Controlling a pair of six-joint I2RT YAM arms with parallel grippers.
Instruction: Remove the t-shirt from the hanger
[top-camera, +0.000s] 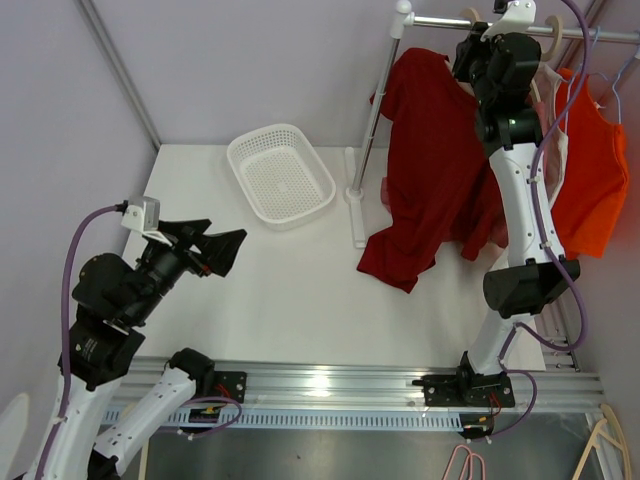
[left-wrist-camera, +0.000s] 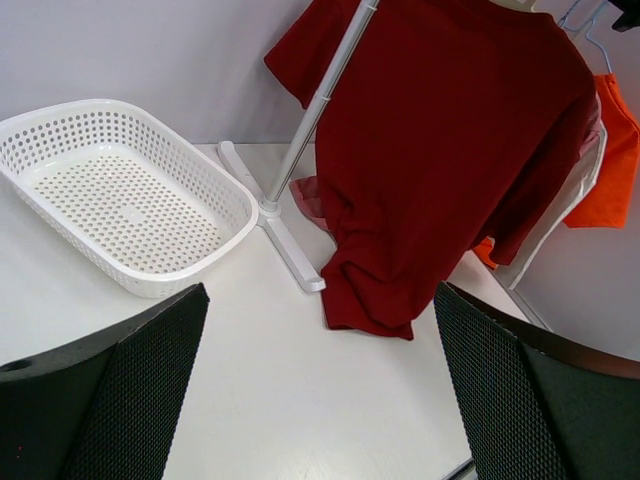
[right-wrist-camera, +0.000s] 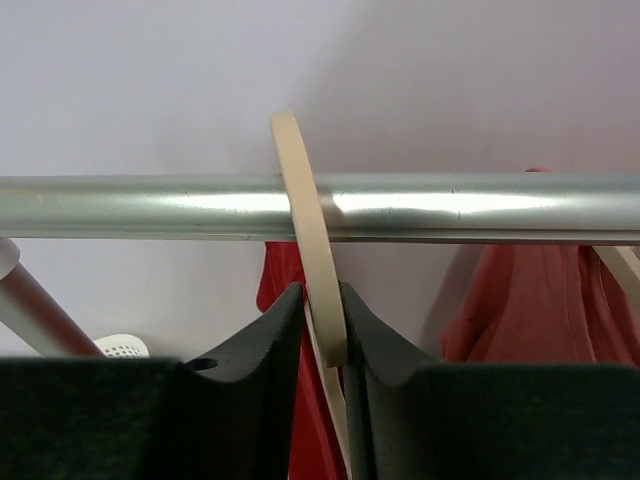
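A dark red t-shirt (top-camera: 430, 170) hangs from a beige hanger on the metal rail (top-camera: 520, 25), its hem resting on the table; it also shows in the left wrist view (left-wrist-camera: 450, 150). My right gripper (right-wrist-camera: 323, 325) is raised at the rail and shut on the beige hanger hook (right-wrist-camera: 305, 230), which loops over the rail (right-wrist-camera: 480, 205). In the top view the right gripper (top-camera: 478, 45) sits just under the rail. My left gripper (top-camera: 222, 250) is open and empty, high over the table at the left, pointing towards the shirt.
A white perforated basket (top-camera: 280, 175) stands at the back left of the table. The rack's upright pole (top-camera: 372, 130) and foot stand beside the shirt. An orange garment (top-camera: 590, 170) and a pale one hang further right on the rail.
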